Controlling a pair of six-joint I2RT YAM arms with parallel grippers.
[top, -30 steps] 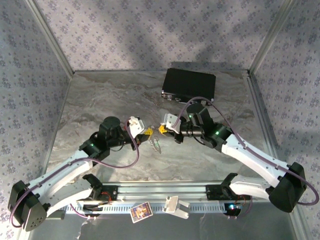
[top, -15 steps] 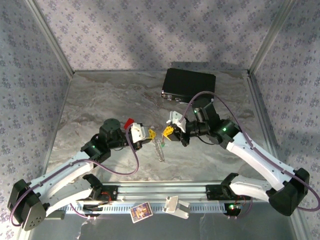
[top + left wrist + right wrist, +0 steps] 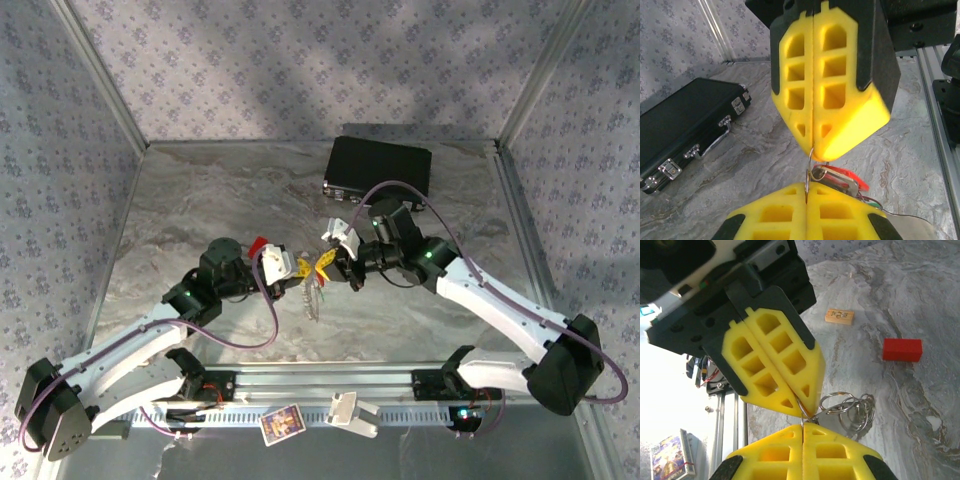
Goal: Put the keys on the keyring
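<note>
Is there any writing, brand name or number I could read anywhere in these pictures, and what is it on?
No text can be read as words.
Small colourful box: it has a printed picture, but any lettering is too blurred to read.
Wooden tile: it has dark marks, too small to read.
Black case: no label is visible.

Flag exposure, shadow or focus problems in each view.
Top external: diagonal shadow bands across the back wall. Right wrist: left edge blown out to white; red block sharp. Left wrist: black case sharp, lighting even.
</note>
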